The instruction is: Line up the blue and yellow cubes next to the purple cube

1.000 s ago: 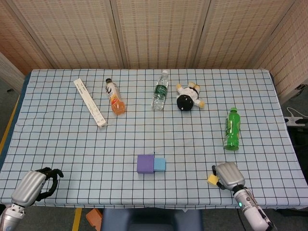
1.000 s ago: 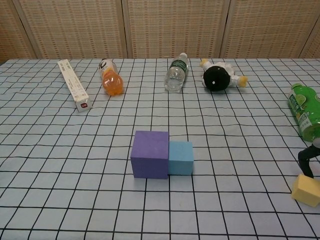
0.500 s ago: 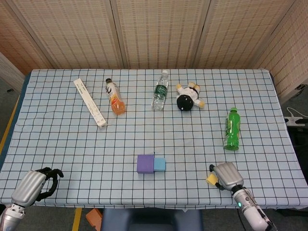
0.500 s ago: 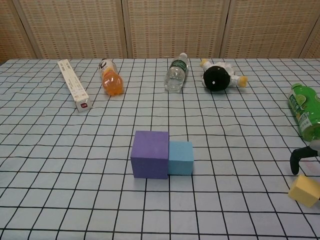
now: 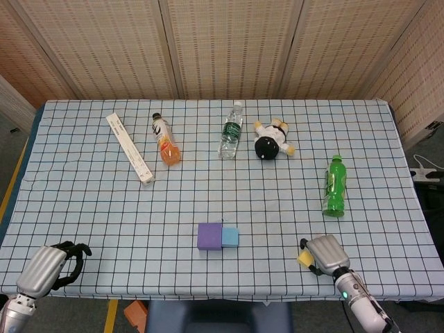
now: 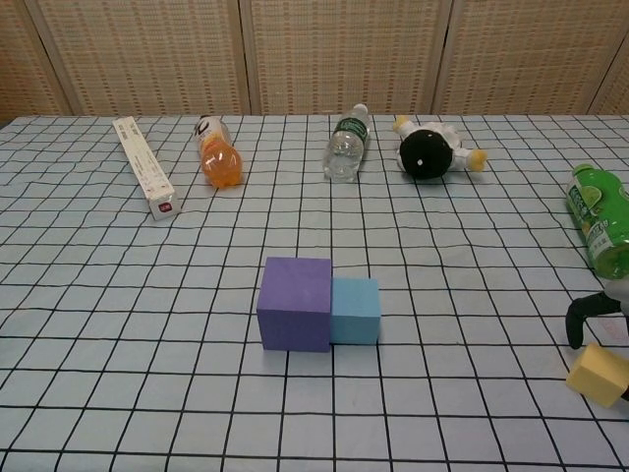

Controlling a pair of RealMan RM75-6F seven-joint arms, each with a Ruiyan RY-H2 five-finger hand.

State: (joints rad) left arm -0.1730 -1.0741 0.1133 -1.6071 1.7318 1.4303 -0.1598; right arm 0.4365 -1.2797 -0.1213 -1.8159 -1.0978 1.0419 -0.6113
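Observation:
The purple cube (image 5: pixel 209 236) (image 6: pixel 294 303) sits near the table's front middle, with the smaller blue cube (image 5: pixel 229 237) (image 6: pixel 355 310) touching its right side. Far to the right, near the front edge, my right hand (image 5: pixel 326 253) is around the yellow cube (image 5: pixel 304 258) (image 6: pixel 598 374), which is tilted. A dark finger (image 6: pixel 580 315) arches over the cube in the chest view. My left hand (image 5: pixel 50 267) hangs at the front left corner with its fingers curled in on nothing; only the head view shows it.
A green bottle (image 5: pixel 334 185) lies beyond the right hand. Along the back lie a white box (image 5: pixel 129 148), an orange bottle (image 5: pixel 166 140), a clear water bottle (image 5: pixel 232 131) and a black-and-white plush toy (image 5: pixel 270 142). Checked cloth (image 5: pixel 83 208) covers the table.
My right hand has shifted slightly left around the yellow cube. The left hand and the purple and blue cubes have not moved.

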